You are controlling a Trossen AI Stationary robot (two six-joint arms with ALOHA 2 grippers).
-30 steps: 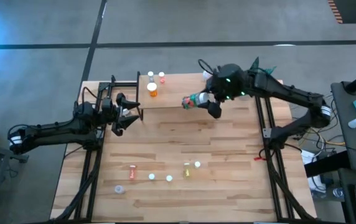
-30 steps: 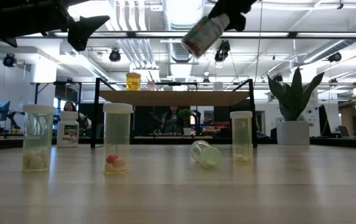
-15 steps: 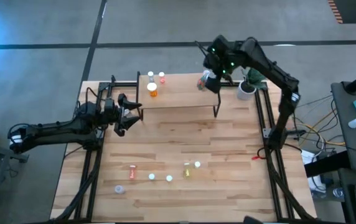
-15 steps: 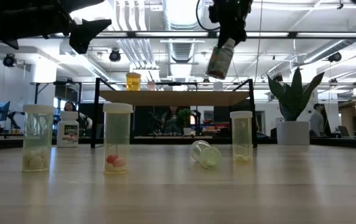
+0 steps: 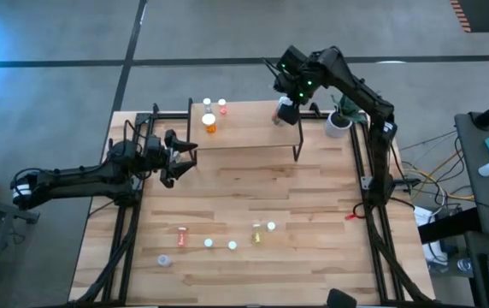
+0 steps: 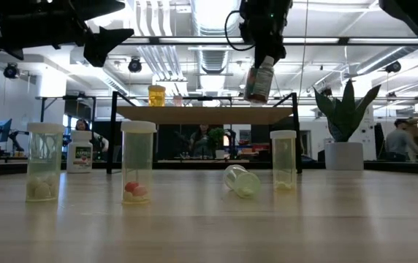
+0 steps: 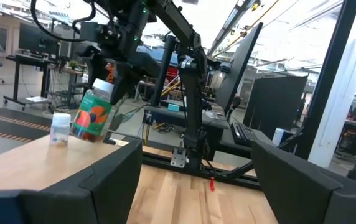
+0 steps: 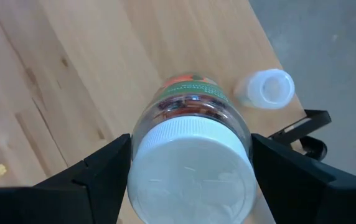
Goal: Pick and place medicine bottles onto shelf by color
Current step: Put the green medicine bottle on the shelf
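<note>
Overhead, right fingers clamp bottle; wrist reveals white cap; left fingers spread.

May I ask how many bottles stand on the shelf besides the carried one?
4: a white-capped bottle, pinkish bottle and orange bottle at the shelf's left end; a small clear bottle near its right end. The right gripper and carried bottle may hide more.

Two dark jointed arms — black cables, green lights on one.
</note>
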